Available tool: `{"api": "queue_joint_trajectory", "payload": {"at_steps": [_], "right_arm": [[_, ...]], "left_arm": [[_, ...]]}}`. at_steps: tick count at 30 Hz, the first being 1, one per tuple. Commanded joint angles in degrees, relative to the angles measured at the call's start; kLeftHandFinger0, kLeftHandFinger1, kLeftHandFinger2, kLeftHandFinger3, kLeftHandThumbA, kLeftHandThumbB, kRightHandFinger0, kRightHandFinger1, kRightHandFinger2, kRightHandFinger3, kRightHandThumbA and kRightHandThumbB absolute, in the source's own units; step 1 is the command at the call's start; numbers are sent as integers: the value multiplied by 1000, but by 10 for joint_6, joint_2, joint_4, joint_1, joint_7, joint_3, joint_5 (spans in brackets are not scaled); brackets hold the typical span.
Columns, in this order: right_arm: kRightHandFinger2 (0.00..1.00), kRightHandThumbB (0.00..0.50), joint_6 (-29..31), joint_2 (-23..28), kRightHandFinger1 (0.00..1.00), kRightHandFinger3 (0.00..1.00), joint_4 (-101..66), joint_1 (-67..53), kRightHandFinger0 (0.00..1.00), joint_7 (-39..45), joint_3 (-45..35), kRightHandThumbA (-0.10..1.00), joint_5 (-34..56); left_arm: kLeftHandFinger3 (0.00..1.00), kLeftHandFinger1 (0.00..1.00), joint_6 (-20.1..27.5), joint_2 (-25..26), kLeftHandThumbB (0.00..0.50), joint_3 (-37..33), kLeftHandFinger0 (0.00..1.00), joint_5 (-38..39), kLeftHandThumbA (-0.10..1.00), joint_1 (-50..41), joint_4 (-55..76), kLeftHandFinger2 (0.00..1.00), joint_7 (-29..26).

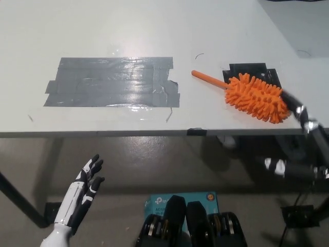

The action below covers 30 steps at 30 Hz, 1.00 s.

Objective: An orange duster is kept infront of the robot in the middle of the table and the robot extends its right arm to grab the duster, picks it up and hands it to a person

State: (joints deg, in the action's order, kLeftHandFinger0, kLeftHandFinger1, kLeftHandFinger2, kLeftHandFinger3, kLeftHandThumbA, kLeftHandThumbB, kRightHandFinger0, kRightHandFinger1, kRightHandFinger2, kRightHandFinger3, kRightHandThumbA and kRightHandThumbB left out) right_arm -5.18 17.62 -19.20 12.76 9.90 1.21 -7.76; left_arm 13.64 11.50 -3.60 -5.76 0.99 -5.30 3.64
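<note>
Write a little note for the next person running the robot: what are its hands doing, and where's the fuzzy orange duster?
Left hand: open, resting low below the table edge.
Right hand: nearing the duster's far end, blurred; no grip yet.
Orange duster: lying on the table, partly over black tape, handle pointing toward the grey tape patch.
Now: right arm is reaching for the duster.
Left: grasp, lift, hand it to a person; none in view.

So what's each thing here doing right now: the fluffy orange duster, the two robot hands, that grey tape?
Orange duster: lying flat on the table, handle pointing to picture left, head partly over a black tape patch.
Right hand: nearing the duster's head end, blurred; no grip yet.
Left hand: below the table edge, open, holding nothing.
Grey tape patch: stuck flat on the table, wrinkled and shiny.
</note>
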Motion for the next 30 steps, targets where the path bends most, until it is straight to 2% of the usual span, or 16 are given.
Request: {"api": "queue_joint_trajectory", "payload": {"at_steps": [1, 2, 5, 7, 8, 11, 16, 20, 30], "right_arm": [[1000, 331, -140, 32, 1000, 1000, -36, 82, 1000, 8, 7, 1000, -115], [1000, 321, -140, 35, 1000, 1000, 1, 118, 1000, 9, 21, 1000, -129], [1000, 337, -169, 42, 1000, 1000, 55, 172, 1000, 18, 46, 1000, -153], [1000, 328, -183, 49, 1000, 1000, 96, 208, 1000, 25, 67, 1000, -170], [1000, 346, -200, 52, 1000, 1000, 124, 232, 1000, 32, 82, 1000, -180], [1000, 360, -217, 53, 1000, 1000, 183, 273, 1000, 44, 103, 1000, -197], [1000, 352, -218, 41, 1000, 1000, 265, 312, 1000, 54, 116, 1000, -224], [1000, 390, -218, 24, 1000, 1000, 334, 341, 1000, 58, 123, 983, -238], [1000, 418, -217, 11, 1000, 1000, 437, 367, 1000, 52, 141, 1000, -230]], "left_arm": [[1000, 995, 29, 1, 117, -2, 884, -4, 933, 7, 2, 1000, 4], [1000, 997, 29, 1, 113, -2, 883, -5, 932, 7, 3, 1000, 3], [1000, 996, 25, 0, 125, -2, 883, -5, 939, 8, 5, 1000, 4], [1000, 995, 21, 0, 128, -2, 885, -1, 937, 9, 6, 1000, 5], [1000, 993, 22, 1, 127, -1, 885, -2, 936, 11, 7, 1000, 5], [1000, 992, 23, 2, 125, -2, 885, -3, 937, 12, 7, 1000, 6], [1000, 1000, 20, 2, 121, -4, 892, -6, 940, 14, 11, 1000, 7], [1000, 1000, 17, 3, 131, -2, 898, 0, 931, 15, 12, 1000, 9], [1000, 1000, 17, 3, 129, -1, 896, 1, 920, 16, 16, 1000, 12]]}}
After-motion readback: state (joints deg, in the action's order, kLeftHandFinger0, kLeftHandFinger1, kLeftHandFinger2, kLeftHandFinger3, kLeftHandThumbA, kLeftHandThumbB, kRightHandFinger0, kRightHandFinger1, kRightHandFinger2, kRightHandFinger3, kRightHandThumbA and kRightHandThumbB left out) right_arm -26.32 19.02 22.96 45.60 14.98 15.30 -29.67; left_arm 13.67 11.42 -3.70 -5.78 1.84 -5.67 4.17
